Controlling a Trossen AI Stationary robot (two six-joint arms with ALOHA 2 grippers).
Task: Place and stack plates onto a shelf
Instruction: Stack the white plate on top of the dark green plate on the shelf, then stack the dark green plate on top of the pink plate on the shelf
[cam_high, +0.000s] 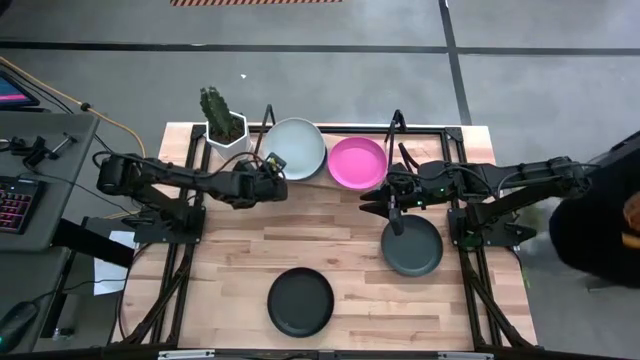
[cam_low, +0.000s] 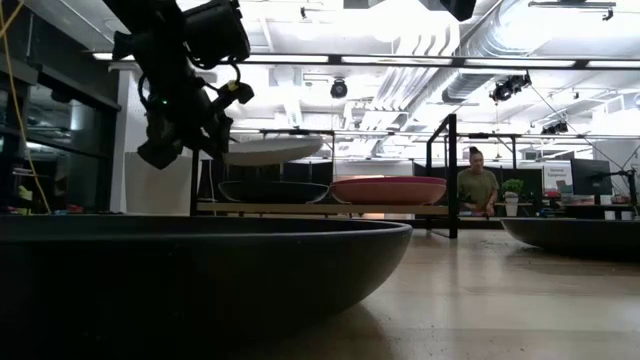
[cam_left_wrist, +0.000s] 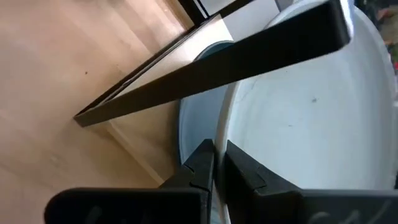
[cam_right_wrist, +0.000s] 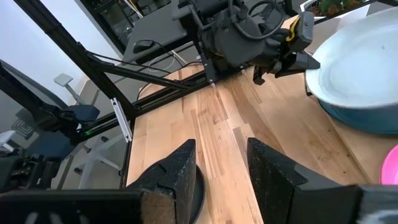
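My left gripper (cam_high: 272, 172) is shut on the pale mint-white plate (cam_high: 296, 148), held over the left half of the shelf (cam_high: 440, 128). Under it the dark teal plate (cam_low: 272, 190) rests on the shelf board. The magenta plate (cam_high: 357, 162) sits on the right half. The dark grey plate (cam_high: 411, 246) and the black plate (cam_high: 300, 302) lie on the table. My right gripper (cam_right_wrist: 221, 168) is open, hovering between the shelf and the dark grey plate. The light pink plate does not show. My left gripper pinches the pale mint-white plate's rim (cam_left_wrist: 219, 134) on its near-left side between the two fingers, one above and one below. The fingers come slanting down from the table's left. The plate is lifted clear above the teal plate (cam_left_wrist: 193, 124), nearly level.
A potted cactus (cam_high: 222, 118) stands at the shelf's left end, close to the left arm. The shelf's black wire frame (cam_left_wrist: 217, 56) crosses just before the held plate. A person (cam_low: 478, 185) sits in the room behind, and another (cam_high: 610, 205) is at the table's right.
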